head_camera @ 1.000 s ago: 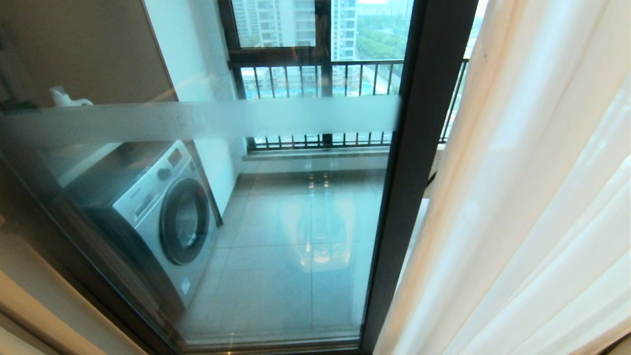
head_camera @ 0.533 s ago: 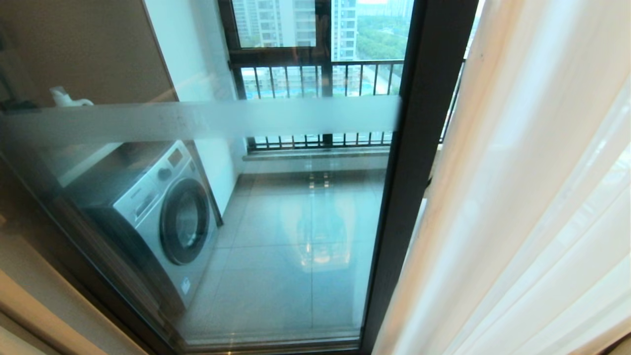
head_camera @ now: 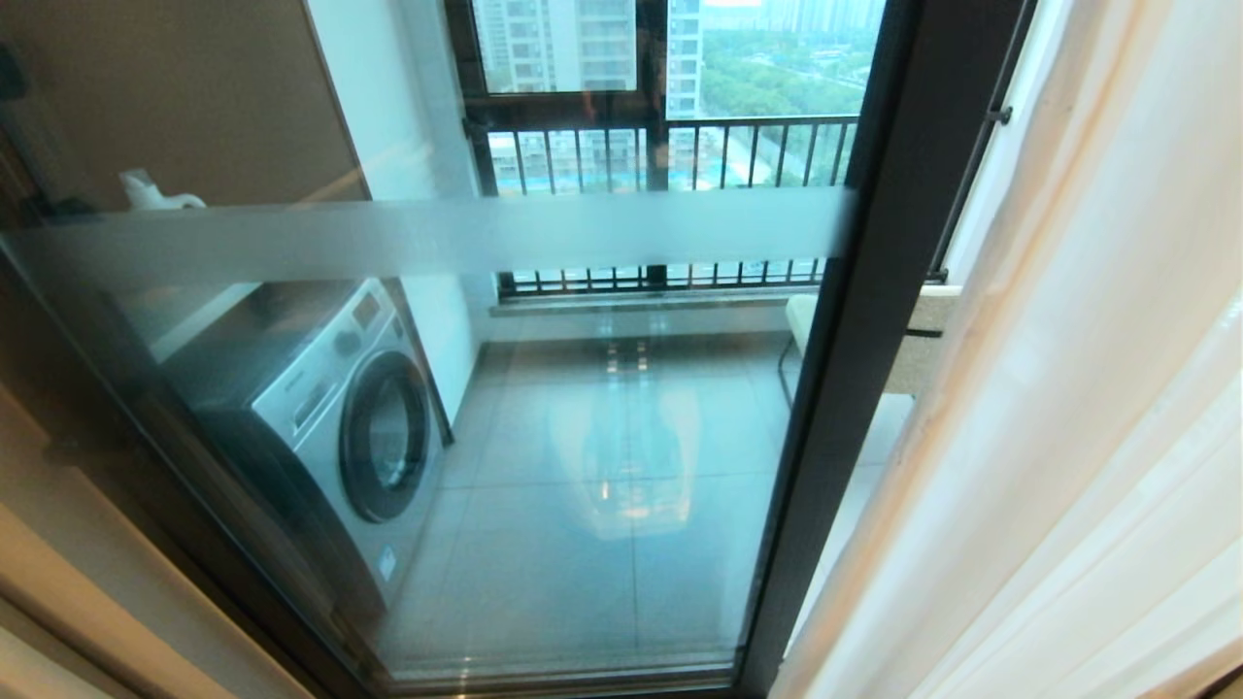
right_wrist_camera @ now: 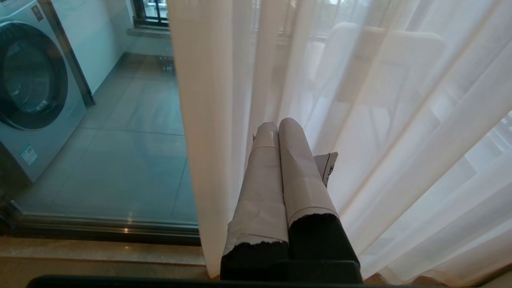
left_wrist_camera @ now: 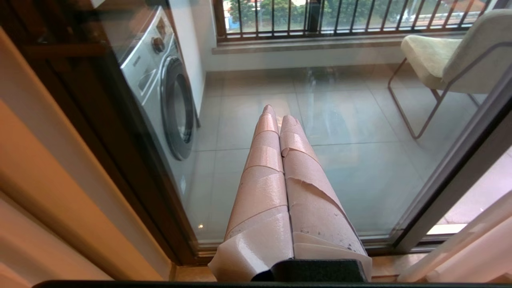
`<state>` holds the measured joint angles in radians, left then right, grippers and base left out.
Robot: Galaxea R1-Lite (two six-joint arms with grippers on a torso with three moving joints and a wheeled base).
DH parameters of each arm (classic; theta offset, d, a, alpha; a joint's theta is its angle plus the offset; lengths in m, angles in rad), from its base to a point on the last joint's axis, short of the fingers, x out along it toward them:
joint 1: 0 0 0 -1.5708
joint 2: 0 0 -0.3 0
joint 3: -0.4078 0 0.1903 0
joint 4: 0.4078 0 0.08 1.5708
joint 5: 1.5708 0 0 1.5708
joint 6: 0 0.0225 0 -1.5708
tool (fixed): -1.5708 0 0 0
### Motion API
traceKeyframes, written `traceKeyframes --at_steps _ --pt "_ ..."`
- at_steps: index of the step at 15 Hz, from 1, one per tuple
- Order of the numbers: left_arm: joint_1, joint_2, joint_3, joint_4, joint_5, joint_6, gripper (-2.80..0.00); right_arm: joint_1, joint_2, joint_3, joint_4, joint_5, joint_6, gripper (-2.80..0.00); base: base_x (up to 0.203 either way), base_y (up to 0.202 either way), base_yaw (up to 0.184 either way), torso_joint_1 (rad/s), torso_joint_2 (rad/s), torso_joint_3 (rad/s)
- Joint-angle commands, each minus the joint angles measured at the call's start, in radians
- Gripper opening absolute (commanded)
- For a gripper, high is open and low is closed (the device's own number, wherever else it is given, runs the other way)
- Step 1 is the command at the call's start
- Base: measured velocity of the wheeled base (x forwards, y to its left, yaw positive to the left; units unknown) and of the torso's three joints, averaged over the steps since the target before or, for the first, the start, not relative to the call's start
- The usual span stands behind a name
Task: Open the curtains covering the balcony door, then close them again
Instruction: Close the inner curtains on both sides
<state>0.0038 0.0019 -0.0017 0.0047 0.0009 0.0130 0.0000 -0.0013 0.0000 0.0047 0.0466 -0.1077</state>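
Observation:
The balcony door point(head_camera: 855, 369) is clear glass in a dark frame, with a frosted white band point(head_camera: 437, 233) across one panel. Sheer white curtains point(head_camera: 1088, 408) hang bunched at the right of the head view, leaving the left panel uncovered. No arm shows in the head view. In the left wrist view my left gripper point(left_wrist_camera: 277, 113) is shut with nothing in it, pointing at the glass point(left_wrist_camera: 352, 132) low down. My right gripper point(right_wrist_camera: 278, 127) is shut and empty too, its tips against or just before the curtains point(right_wrist_camera: 400, 120); whether they touch I cannot tell.
Behind the glass stand a silver washing machine point(head_camera: 340, 427) at the left, a beige chair point(left_wrist_camera: 444, 52) at the right and a black-barred railing point(head_camera: 670, 155). A tan drape point(left_wrist_camera: 48, 192) hangs at the far left. The door sill point(right_wrist_camera: 100, 248) runs along the floor.
The whole head view has slid left to right a little, so the camera has moved. The curtain edge now sits further right against the door frame, showing more glass and the chair.

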Motion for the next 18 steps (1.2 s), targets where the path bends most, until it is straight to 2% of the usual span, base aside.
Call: traceKeyframes --at_steps 1,18 --pt "0.001 0.000 0.000 0.000 0.001 0.001 -2.80 0.000 0.001 0.000 0.000 0.001 -0.001 -2.80 0.000 0.180 0.001 0.007 0.00 0.007" --pt "0.001 0.000 0.000 -0.002 -0.001 -0.002 -2.80 0.000 0.001 0.000 0.000 0.001 -0.001 -2.80 0.000 0.184 0.002 0.003 0.00 0.002"
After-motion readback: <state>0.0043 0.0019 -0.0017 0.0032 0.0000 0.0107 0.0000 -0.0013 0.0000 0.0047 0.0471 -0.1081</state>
